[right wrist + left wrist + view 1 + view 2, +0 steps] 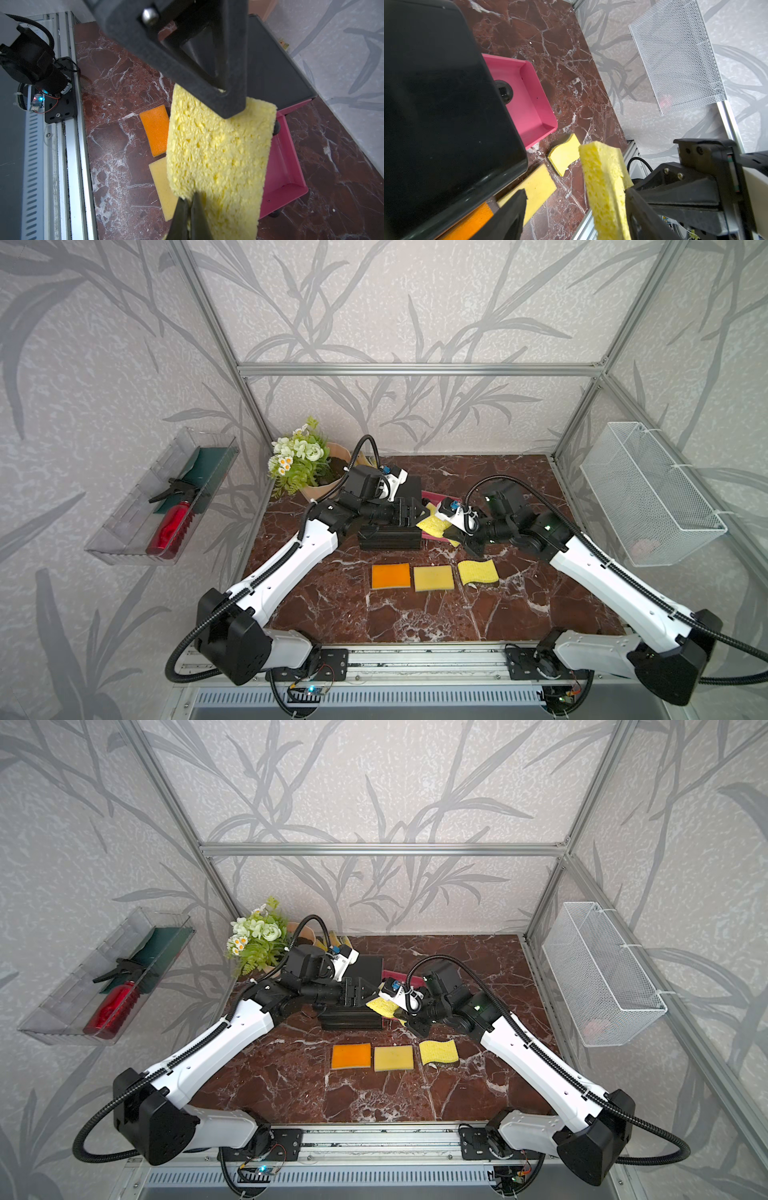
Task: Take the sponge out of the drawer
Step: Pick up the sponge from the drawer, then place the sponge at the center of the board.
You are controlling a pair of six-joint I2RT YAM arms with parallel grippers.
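A porous yellow sponge (432,524) (218,149) hangs in the air over the near end of the pulled-out pink drawer (527,99) (284,166). My right gripper (190,199) (453,535) is shut on one edge of it. My left gripper (576,193) (419,512) reaches in from over the black cabinet (436,104) and stands open around the sponge (604,187). One of its fingers (639,207) lies against the sponge's face; the other (512,212) is well clear. The shown part of the drawer holds a small round black thing.
An orange sponge (390,576), a pale yellow one (433,578) and a wavy yellow one (478,571) lie in a row in front of the cabinet. A flower pot (299,460) stands at back left. A wire basket (648,489) and a clear tray (124,531) hang on the walls.
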